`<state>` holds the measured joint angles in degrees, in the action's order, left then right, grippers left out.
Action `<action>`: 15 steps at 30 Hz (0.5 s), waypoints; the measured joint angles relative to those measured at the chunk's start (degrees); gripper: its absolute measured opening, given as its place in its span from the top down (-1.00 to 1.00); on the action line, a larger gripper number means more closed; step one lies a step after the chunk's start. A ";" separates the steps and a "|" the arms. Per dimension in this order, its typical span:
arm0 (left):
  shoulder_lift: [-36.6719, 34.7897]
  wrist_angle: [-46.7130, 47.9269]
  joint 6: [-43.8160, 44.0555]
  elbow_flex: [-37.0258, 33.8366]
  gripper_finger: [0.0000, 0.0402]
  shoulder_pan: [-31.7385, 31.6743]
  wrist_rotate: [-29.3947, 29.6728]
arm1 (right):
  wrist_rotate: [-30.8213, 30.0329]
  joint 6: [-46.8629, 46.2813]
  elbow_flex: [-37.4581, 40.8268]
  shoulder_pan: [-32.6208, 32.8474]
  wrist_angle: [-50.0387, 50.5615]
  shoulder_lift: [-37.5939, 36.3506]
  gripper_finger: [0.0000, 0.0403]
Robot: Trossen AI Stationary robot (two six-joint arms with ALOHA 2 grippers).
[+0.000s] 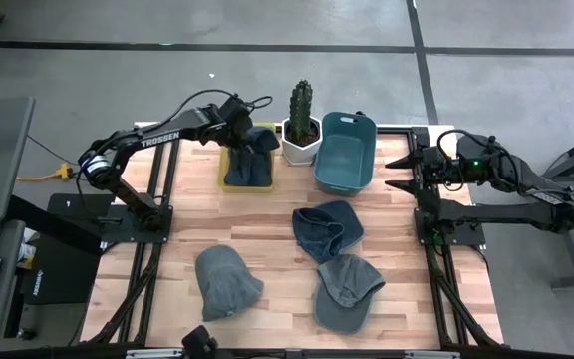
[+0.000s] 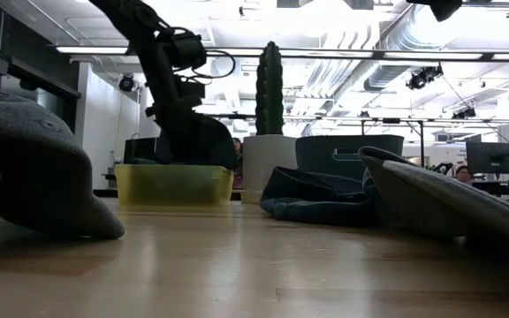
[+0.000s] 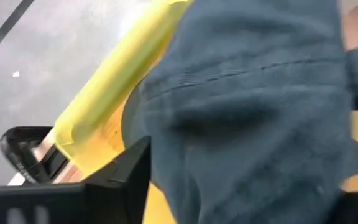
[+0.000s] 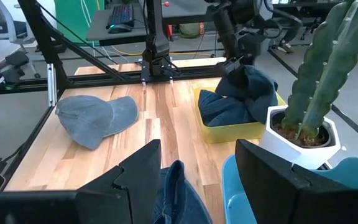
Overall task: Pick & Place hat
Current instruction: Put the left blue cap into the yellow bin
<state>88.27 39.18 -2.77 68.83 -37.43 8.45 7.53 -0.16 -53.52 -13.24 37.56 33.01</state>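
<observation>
The left gripper (image 1: pixel 250 135) hangs over the yellow bin (image 1: pixel 225 178) at the far side of the table, its fingers down against a dark blue hat (image 1: pixel 257 152) that is heaped on top of the hats already lying in that bin; from the right wrist view the hat (image 4: pixel 248 87) bulges above the bin's rim, draped rather than tucked, which suggests it is being let down into the bin rather than carried off; the left wrist view shows blue cloth filling the space between the fingers, so whether the claw grips the cloth or has let go of it cannot be told. The right gripper (image 1: pixel 404 172) waits at the right edge of the table with its fingers spread wide and nothing between them, clear of the work so the left arm has room. Three more hats lie loose on the wood: a grey one (image 1: pixel 225 281) near the front left, a grey cap (image 1: pixel 347 289) front centre, and a dark blue one (image 1: pixel 327 229) just behind it, touching; beside the yellow bin stands a potted cactus (image 1: pixel 301 118), then a teal bin (image 1: pixel 346 152).
</observation>
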 joint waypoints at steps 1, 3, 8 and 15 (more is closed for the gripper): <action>0.00 1.22 0.00 0.96 -0.05 0.00 0.02 | 0.00 0.00 0.00 -0.01 0.09 0.00 0.00; 0.00 3.87 0.00 3.20 -0.14 -0.02 0.00 | 0.10 0.06 0.00 0.00 0.11 0.02 0.00; 0.00 11.26 0.52 9.50 -0.19 -0.02 -0.11 | 1.76 0.11 0.00 0.00 0.10 0.85 0.00; 0.00 13.05 7.38 13.09 -0.04 -0.02 -1.25 | 2.21 1.31 0.00 0.00 -0.12 3.05 0.00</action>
<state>88.27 52.23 4.61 81.92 -37.45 7.19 9.74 1.15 -53.52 -13.23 37.43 36.06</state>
